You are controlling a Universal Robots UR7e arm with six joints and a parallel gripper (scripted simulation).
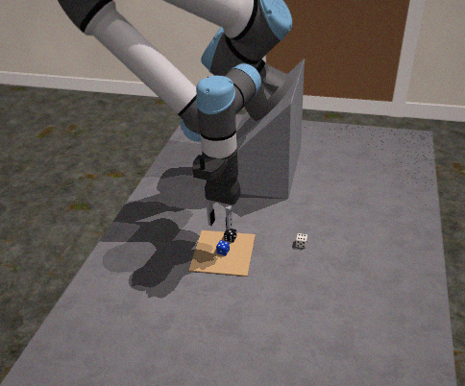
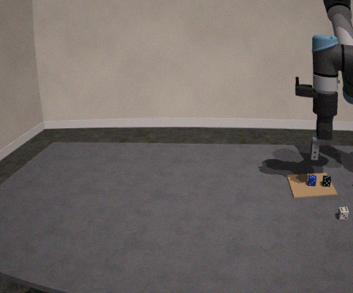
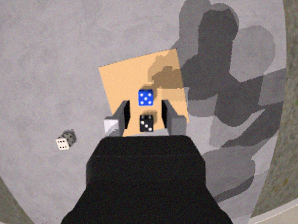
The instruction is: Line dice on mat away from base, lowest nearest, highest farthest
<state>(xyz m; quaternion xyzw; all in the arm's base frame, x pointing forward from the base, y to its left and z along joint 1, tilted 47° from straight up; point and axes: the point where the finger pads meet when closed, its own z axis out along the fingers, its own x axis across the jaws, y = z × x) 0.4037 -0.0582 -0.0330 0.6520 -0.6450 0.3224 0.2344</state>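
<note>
Dim, grainy, with hard-edged shadows

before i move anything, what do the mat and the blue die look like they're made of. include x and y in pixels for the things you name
Mat point(image 1: 236, 261) point(image 2: 303, 191) point(image 3: 125, 82): perhaps thin wood or cork, matte; plain tan colour, straight edges, no visible weave.
Blue die point(image 1: 223, 248) point(image 2: 311, 180) point(image 3: 145, 97): probably hard plastic; solid blue, crisp edges, white pips. Its gloss is unclear.
</note>
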